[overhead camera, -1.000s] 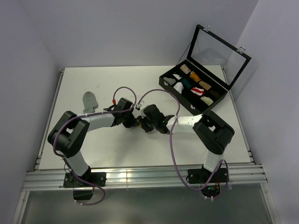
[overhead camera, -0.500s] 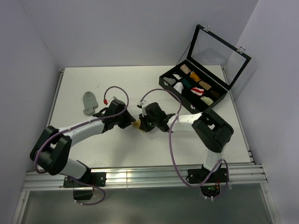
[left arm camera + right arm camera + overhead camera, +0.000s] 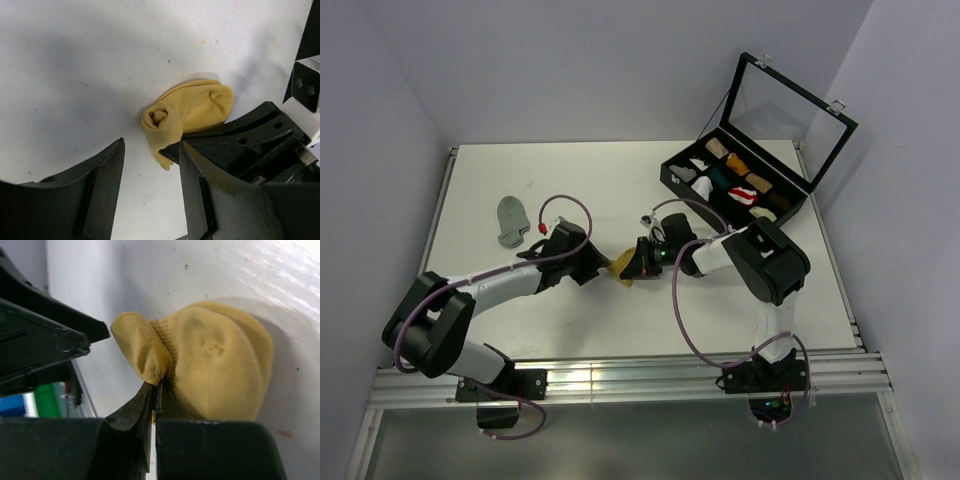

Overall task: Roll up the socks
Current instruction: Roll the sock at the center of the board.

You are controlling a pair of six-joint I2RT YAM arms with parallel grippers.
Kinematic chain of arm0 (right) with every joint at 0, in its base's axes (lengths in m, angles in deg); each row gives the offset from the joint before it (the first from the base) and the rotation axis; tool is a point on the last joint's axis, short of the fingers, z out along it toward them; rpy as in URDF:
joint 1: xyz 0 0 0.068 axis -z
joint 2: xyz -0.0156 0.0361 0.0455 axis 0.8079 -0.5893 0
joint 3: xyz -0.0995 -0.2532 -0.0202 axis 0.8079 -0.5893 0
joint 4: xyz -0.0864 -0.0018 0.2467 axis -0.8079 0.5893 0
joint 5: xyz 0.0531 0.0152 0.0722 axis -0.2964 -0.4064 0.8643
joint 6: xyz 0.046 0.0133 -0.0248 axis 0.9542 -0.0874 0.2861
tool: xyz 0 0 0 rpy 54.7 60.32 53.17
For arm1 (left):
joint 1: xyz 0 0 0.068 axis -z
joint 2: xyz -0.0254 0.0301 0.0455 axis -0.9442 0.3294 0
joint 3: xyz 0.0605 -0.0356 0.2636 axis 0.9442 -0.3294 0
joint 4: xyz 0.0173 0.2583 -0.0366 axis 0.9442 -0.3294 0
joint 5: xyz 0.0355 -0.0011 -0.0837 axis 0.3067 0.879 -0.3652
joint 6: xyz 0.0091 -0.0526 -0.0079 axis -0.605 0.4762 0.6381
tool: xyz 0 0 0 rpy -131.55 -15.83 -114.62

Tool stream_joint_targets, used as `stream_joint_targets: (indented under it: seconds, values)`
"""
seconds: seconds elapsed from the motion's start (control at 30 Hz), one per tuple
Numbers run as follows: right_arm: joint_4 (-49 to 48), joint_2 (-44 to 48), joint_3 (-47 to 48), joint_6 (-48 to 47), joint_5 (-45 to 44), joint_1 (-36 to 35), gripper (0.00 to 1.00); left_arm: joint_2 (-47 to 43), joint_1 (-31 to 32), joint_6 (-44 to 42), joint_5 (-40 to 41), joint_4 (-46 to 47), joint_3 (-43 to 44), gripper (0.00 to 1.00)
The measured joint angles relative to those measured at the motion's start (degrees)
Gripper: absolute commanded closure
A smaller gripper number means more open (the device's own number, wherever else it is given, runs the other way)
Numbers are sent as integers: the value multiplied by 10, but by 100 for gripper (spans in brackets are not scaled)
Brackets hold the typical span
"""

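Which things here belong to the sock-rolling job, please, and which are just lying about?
Job: mustard-yellow sock, partly rolled, pinched in the right gripper; grey sock, lying flat; left gripper, open beside the yellow one.
Lying about: black case, glass lid up; fabric rolls in its compartments.

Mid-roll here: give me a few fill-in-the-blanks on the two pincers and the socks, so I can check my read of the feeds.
The sock pinched in the shut right pincer is ____ in colour.
The left pincer holds nothing, and its jaws stand ____.
The grey sock lies flat, apart from both pincers, on the ____ arm's side of the table.
Missing words: yellow; open; left.
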Motion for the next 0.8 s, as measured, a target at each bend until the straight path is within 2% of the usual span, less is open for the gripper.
stream_joint_targets:
  seconds: [0.2,0.43,0.73,0.77,0.8]
  values:
    - [-54,-23,-17,67,43,18,100,40,0,8,-7,15,5,47]
    - [-77,-40,-18,103,66,31,100,83,0,10,-19,25,28,48]
    - [-77,-40,-18,107,66,33,100,125,0,9,-32,35,53,65]
    - [-76,-40,-18,106,66,33,98,127,0,8,-34,35,54,69]
    - [-73,-38,-18,103,65,32,91,129,0,8,-35,34,56,72]
